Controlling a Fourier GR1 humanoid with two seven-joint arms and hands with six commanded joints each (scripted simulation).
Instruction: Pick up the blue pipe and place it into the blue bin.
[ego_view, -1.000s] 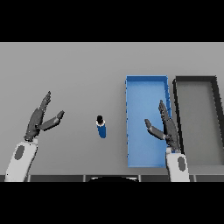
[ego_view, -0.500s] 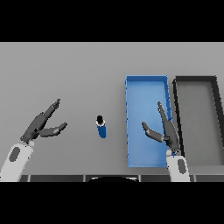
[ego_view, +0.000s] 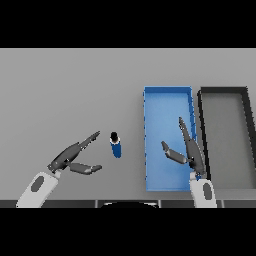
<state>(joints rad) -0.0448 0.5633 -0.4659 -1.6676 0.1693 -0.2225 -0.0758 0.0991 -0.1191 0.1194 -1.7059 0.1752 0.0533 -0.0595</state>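
While the blue pipe (ego_view: 115, 145) stands ungrasped on the grey table (ego_view: 65, 95) just left of the blue bin (ego_view: 167, 145), the left hand (ego_view: 74, 157) hovers beside it, fingers spread wide. The right hand (ego_view: 187, 149) hangs open over the bin. The pipe appears upright, dark end uppermost, with pickup and placement still ahead.

bare table (ego_view: 60, 90) round blue pipe (ego_view: 115, 145)
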